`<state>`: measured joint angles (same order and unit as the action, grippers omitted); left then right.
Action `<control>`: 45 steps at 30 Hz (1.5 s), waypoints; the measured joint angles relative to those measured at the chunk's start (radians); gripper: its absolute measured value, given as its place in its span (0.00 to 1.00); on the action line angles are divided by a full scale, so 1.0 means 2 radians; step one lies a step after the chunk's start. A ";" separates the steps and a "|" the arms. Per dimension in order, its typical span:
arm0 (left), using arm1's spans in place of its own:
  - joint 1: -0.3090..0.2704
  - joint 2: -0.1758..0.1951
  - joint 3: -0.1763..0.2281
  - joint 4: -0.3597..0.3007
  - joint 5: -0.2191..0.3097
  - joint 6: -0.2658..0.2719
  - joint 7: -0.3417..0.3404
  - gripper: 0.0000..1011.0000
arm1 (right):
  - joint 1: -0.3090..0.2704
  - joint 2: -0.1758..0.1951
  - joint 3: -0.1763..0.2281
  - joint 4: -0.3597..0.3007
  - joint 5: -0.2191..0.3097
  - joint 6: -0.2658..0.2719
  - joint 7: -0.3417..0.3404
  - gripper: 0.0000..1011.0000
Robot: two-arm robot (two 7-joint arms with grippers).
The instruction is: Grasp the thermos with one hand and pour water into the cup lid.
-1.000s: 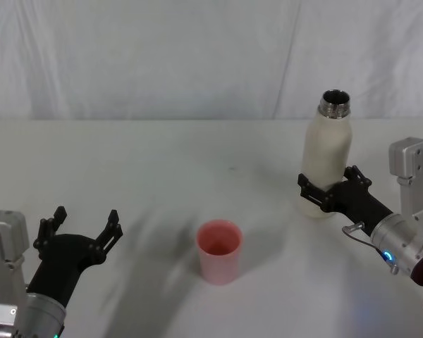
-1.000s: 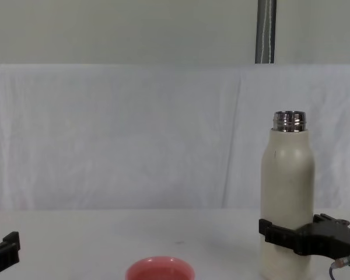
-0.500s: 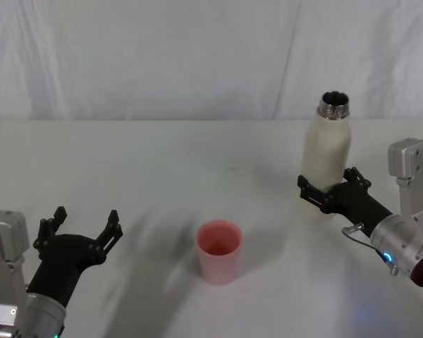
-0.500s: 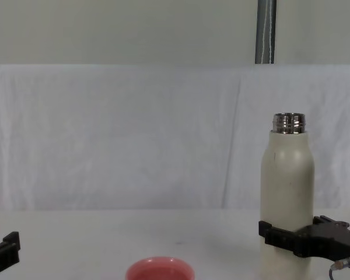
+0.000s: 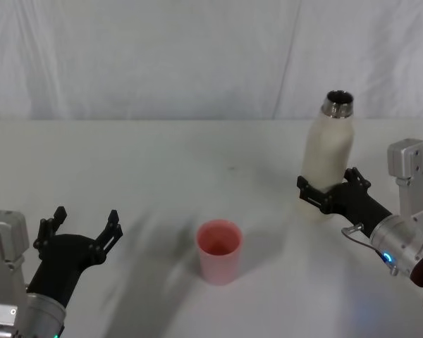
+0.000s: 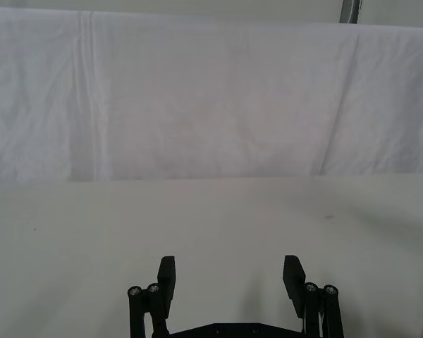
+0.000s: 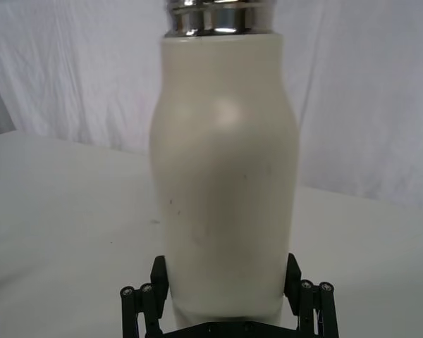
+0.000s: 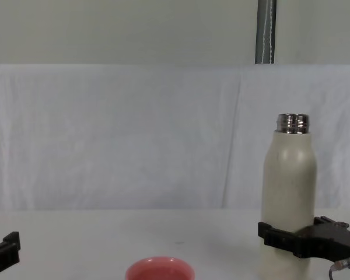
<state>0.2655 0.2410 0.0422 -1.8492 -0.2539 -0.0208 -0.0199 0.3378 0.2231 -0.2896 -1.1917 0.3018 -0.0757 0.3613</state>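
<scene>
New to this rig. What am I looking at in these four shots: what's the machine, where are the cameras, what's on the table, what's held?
It is a robot with two arms, each ending in a black gripper with two fingers. One picture comes from a camera on its head, looking down at the table; one from its chest, looking across the table; one from each wrist, looking out between that arm's fingers.

On the white table stand two things: the tall cream-white thermos with an open steel neck, and the small round pink cup lid near the middle.

The right gripper is open around the thermos low on its body, a finger on each side, as the right wrist view shows. The thermos is upright, nothing poured yet. The left gripper is open over bare table on the left, holding nothing.
</scene>
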 joint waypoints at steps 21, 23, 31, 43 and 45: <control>0.000 0.000 0.000 0.000 0.000 0.000 0.000 0.99 | -0.020 0.008 0.003 -0.035 0.001 0.005 -0.002 0.99; 0.000 0.000 0.000 0.000 0.000 0.000 0.000 0.99 | -0.028 0.012 0.006 -0.047 0.004 0.008 -0.002 0.99; 0.000 0.000 0.000 0.000 0.000 0.000 0.000 0.99 | -0.051 0.023 0.011 -0.082 0.012 0.018 -0.003 0.99; 0.000 0.000 0.000 0.000 0.000 0.000 0.000 0.99 | -0.109 0.032 0.020 -0.148 0.011 0.025 -0.033 0.99; 0.000 0.000 0.000 0.000 0.000 0.000 0.000 0.99 | -0.119 0.030 0.020 -0.160 0.005 0.019 -0.040 0.99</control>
<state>0.2655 0.2410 0.0422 -1.8492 -0.2538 -0.0208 -0.0199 0.0993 0.2826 -0.2498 -1.5110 0.3119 -0.0370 0.2806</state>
